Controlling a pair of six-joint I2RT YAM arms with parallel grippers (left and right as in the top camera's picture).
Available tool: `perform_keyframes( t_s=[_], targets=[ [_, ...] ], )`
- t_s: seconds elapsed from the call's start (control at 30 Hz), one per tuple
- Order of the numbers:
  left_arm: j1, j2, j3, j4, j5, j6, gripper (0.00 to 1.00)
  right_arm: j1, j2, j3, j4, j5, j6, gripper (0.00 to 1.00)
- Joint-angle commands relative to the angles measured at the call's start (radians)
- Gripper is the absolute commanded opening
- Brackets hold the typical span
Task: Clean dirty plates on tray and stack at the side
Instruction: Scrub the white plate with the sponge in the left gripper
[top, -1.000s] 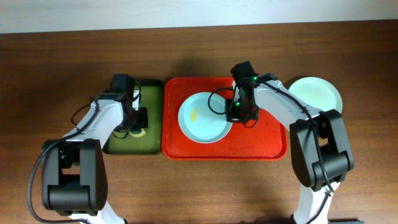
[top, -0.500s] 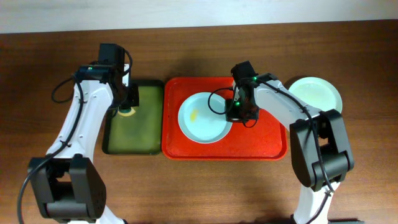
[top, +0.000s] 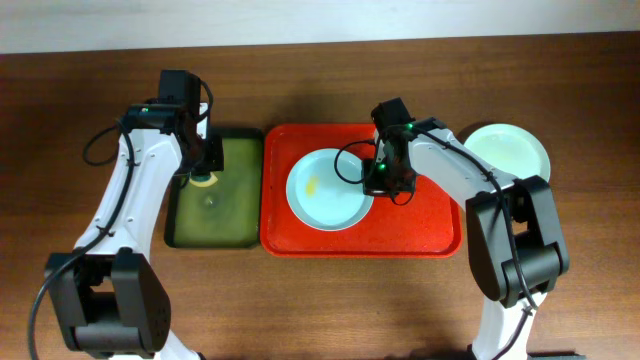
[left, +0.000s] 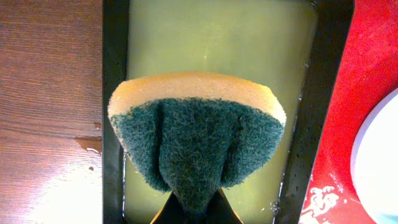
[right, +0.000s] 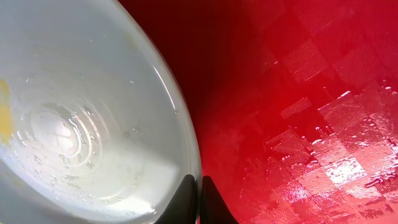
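Observation:
A pale blue plate (top: 328, 190) with a small yellow smear (top: 313, 185) lies on the red tray (top: 420, 220). My right gripper (top: 380, 180) is shut on the plate's right rim; the right wrist view shows both fingers (right: 199, 183) pinching the wet rim (right: 180, 124) over the tray (right: 298, 93). My left gripper (top: 203, 172) is shut on a yellow-and-green sponge (left: 196, 137) and holds it above the dark green basin (top: 215, 215). A pale mint-green plate (top: 508, 150) sits on the table right of the tray.
The basin (left: 115, 62) holds yellowish liquid and stands right against the tray's left edge. The tray surface is wet with droplets. Bare wooden table (top: 330, 300) lies in front of the tray and basin.
My left arm has risen and swung toward the basin's far left end with the sponge. The liquid shows a ripple. The right arm and the plate have not moved.

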Motion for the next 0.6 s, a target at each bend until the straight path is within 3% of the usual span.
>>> perform_keyframes(
  t_s=[0.0, 0.23, 0.57],
  targets=[
    [-0.002, -0.018, 0.013, -0.001, -0.011, 0.015, 0.0, 0.006, 0.009, -0.008, 0.0, -0.034, -0.007, 0.04],
    [-0.081, -0.015, 0.013, 0.0, 0.14, -0.007, 0.0, 0.007, 0.009, -0.008, 0.007, -0.084, -0.002, 0.04],
    [-0.35, 0.105, 0.012, 0.13, 0.136, -0.075, 0.0, 0.036, 0.009, -0.008, 0.005, -0.103, 0.0, 0.05]
  ],
)
